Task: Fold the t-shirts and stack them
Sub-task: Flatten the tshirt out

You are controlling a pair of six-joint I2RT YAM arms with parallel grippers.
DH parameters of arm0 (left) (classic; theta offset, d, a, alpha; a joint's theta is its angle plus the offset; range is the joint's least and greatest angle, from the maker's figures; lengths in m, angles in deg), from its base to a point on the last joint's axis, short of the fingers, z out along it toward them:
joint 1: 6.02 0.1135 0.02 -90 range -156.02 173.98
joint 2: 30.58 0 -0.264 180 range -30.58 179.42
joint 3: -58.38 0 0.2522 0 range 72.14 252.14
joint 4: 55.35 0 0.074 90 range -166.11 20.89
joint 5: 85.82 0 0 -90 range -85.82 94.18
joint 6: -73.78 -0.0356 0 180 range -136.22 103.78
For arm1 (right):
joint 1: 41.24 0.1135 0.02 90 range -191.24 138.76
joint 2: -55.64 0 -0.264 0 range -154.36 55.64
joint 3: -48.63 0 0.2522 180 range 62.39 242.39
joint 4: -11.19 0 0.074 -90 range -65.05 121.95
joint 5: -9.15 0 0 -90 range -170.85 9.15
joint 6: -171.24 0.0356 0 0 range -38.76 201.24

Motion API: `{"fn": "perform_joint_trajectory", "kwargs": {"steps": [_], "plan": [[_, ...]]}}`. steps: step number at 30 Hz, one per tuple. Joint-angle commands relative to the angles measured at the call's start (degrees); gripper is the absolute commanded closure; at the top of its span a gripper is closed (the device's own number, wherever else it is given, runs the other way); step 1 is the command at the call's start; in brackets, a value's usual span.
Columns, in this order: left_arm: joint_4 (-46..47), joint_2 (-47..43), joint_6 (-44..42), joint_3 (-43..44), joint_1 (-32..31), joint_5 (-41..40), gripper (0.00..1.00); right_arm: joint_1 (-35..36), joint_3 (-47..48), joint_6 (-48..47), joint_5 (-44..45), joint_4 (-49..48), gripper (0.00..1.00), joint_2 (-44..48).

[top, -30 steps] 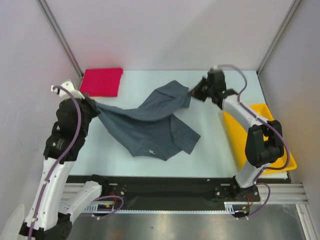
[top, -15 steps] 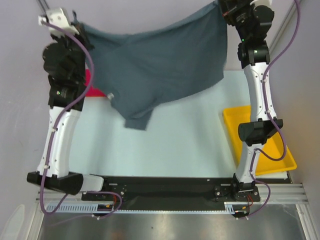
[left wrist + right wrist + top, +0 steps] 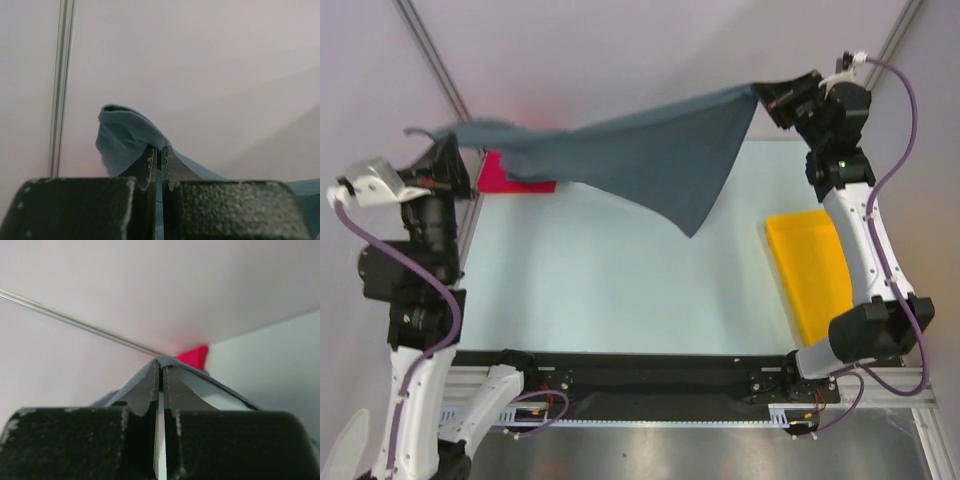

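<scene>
The slate-grey t-shirt hangs stretched in the air between both grippers, above the back of the table, with a point of cloth drooping at the middle right. My left gripper is shut on its left end; in the left wrist view the cloth bunches over the shut tips. My right gripper is shut on its right corner, and the cloth shows past the shut tips. The pinkish-red t-shirt lies folded at the back left, partly hidden by the grey one; it also shows in the right wrist view.
A yellow plastic tray sits at the right edge of the pale table. Grey walls and metal posts close in the back and both sides.
Both arms swung the grey shirt up high. The left arm moved higher and to the left, and the shirt now hangs flatter and higher.
</scene>
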Motion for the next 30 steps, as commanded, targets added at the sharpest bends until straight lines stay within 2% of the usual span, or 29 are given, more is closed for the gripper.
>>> {"fn": "perform_joint_trajectory", "kwargs": {"steps": [1, 4, 10, 14, 17, 19, 24, 28, 30], "plan": [[-4.28, -7.34, 8.65, -10.30, 0.52, -6.16, 1.00, -0.51, -9.15, -1.64, -0.65, -3.40, 1.00, 7.84], [-6.76, -8.23, 6.30, -8.83, 0.52, -8.44, 1.00, -1.21, -10.91, -2.80, -1.53, -1.02, 1.00, 10.92], [-6.77, -1.83, 0.85, 5.76, 0.52, -6.00, 1.00, -1.30, -9.69, -3.86, -1.71, -1.02, 1.00, 15.57], [-8.00, -0.06, -2.24, 18.39, 0.52, -0.39, 1.00, -1.13, -8.63, -6.30, -2.32, 0.74, 1.00, 21.54], [-5.55, -1.19, -4.09, 23.07, 0.44, 5.41, 1.00, -0.52, -10.47, -9.55, 0.48, -1.79, 1.00, 28.73], [-3.96, -2.51, -3.56, 23.53, 0.52, 6.92, 1.00, -0.42, -11.18, -11.22, 1.36, -2.60, 1.00, 31.92], [3.41, -7.52, -0.75, 18.26, 0.52, 11.92, 1.00, -0.42, -15.56, -12.91, 3.83, -4.09, 1.00, 40.18], [4.13, -5.26, -0.39, 19.13, 0.52, 13.87, 1.00, -0.42, -15.31, -13.96, 5.41, -4.36, 1.00, 39.76], [5.88, -3.76, -0.48, 18.78, 0.61, 13.18, 1.00, -0.42, -15.31, -13.26, 6.11, -7.43, 1.00, 38.36]]}}
